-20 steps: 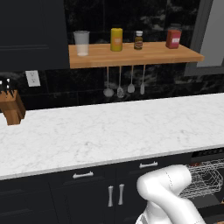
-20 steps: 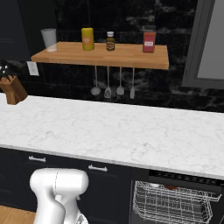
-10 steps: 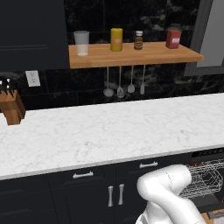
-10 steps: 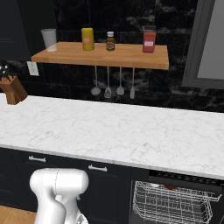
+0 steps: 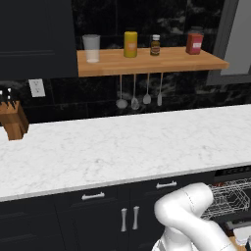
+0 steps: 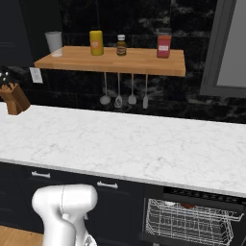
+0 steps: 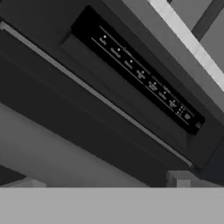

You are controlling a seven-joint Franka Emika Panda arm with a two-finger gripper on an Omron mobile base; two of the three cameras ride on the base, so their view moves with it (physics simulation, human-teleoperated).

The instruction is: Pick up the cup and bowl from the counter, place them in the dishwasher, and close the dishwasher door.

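The pincer cannot be judged for grip; the hand view looks close along the dishwasher [image 7: 144, 78] control strip with its small light marks. In the base views the dishwasher stands open under the surface [image 6: 125, 144], rack [image 6: 192, 223] drawn out. A knife block [image 5: 13, 120] sits on the surface at the left.

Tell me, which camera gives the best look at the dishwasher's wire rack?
The right base view: the wire rack shows almost whole inside the open dishwasher, under the counter. The left base view catches one corner of the rack behind the arm. The hand view shows the dishwasher's control strip, no rack.
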